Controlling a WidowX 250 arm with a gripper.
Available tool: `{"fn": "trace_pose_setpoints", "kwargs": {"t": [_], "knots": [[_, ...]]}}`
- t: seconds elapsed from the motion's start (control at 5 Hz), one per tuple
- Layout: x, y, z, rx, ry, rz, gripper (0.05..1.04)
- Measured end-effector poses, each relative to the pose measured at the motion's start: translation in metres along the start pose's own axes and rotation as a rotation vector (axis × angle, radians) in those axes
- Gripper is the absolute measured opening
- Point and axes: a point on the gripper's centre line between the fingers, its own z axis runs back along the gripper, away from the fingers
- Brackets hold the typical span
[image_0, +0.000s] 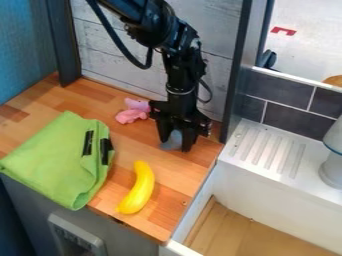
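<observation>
The blue-grey object (174, 140), small, rounded and partly hidden, sits just right of centre in the frame. Nearest me, at lower centre, lies a yellow banana (139, 189); a folded green cloth (57, 155) is at left. Beyond, the black gripper (175, 145) is at the object, though I can't tell whether it's clenched. A pink toy (133, 112) lies farther back.

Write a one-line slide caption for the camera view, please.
Over a wooden counter, a black claw hangs at a grey-blue object, near a pink toy, green cloth and yellow banana.
</observation>
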Motion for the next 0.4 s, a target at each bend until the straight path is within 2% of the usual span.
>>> {"fn": "trace_pose_setpoints", "kwargs": {"t": [0.2,0.4], "knots": [[-0.011,0.005,0.018,0.024,-0.029,0.028,0.641],[-0.015,0.012,0.055,0.051,-0.136,0.048,0.593]]}}
